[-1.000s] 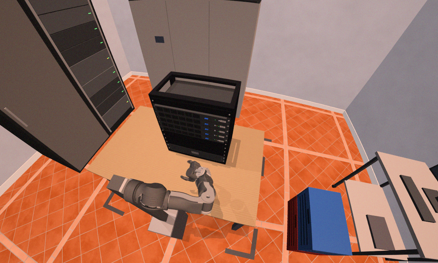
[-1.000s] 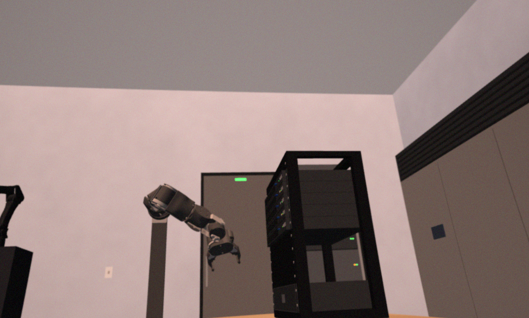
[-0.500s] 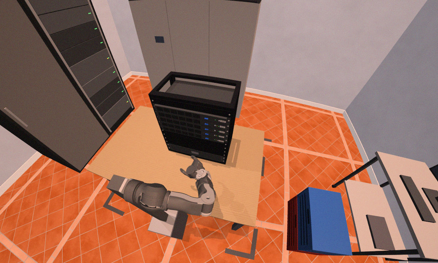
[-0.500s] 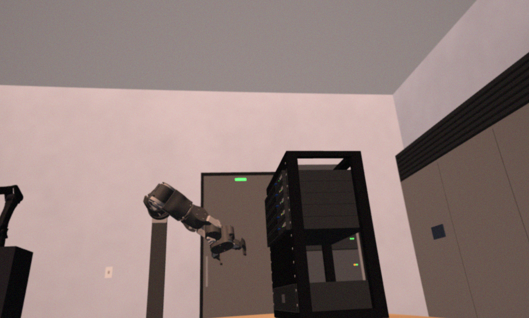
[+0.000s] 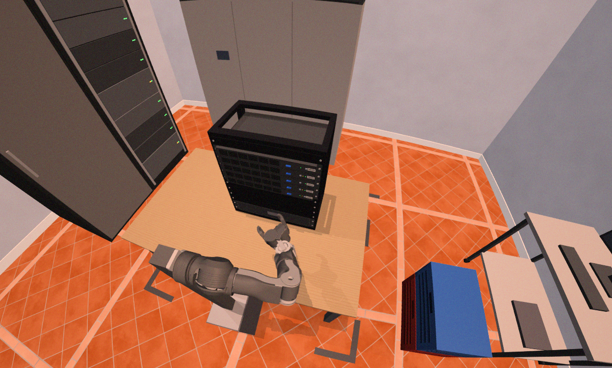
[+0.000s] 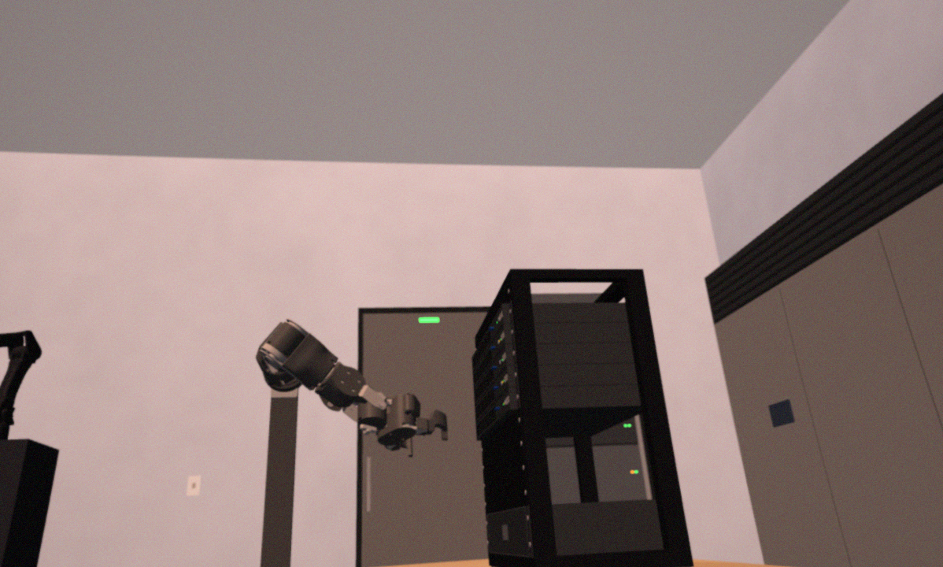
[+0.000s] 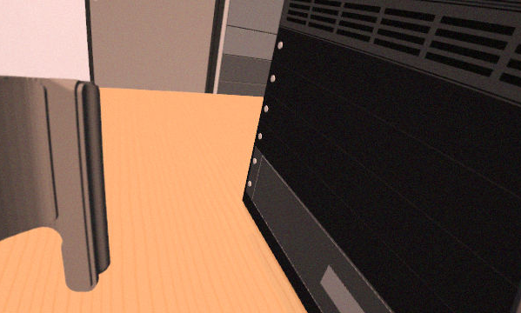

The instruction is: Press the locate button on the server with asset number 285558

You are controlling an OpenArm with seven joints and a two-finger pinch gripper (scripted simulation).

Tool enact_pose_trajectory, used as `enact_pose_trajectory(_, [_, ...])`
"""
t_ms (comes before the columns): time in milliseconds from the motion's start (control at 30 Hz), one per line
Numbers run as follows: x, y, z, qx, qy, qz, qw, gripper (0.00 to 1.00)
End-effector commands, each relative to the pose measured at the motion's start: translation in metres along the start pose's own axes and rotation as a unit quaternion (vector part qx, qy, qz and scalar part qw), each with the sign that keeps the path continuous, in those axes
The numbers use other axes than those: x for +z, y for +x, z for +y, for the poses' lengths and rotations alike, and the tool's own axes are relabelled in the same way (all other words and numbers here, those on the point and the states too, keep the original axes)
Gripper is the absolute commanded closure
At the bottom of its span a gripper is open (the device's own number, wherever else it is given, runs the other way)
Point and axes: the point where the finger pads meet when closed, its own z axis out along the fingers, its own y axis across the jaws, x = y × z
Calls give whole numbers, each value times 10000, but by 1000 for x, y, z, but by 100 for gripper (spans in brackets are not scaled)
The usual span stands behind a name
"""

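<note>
wooden table [image 5: 184,205] on orange tiled floor [image 5: 436,192], grey walls [image 5: 436,64].

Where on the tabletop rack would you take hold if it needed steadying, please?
Probably the top frame rail of the rack, approached from the front, where the open tool already faces it: the rail is a narrow bar over an open top, unlike the flat server fronts.

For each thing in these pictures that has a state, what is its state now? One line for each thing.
gripper: open, holds nothing, fingers point at the rack's lower front, apart from it.
rack: upright on the wooden table.
blue locate buttons: five in a column on the servers; lit or unlit, cannot tell.
asset number labels: too small to read.
door: shut, green light above.
</note>
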Motion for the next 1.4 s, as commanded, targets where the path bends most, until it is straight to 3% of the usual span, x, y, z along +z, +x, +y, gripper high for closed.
enact_pose_trajectory(0, [-2, 6, 11, 96, -320, 143, 9993, 40])
enact_pose_trajectory(100, [-7, 7, 22, 261, -683, 235, 9970, 40])
enact_pose_trajectory(167, [-7, 7, 22, 261, -683, 235, 9970, 40])
enact_pose_trajectory(300, [-16, 9, 36, 469, -1153, 337, 9917, 40])
enact_pose_trajectory(667, [-44, 9, 71, 949, -2295, 516, 9673, 40])
enact_pose_trajectory(733, [-44, 9, 71, 949, -2295, 516, 9673, 40])
enact_pose_trajectory(1233, [-79, 4, 101, 1355, -3347, 606, 9306, 40])
enact_pose_trajectory(1367, [-82, 4, 103, 1388, -3436, 611, 9268, 40])
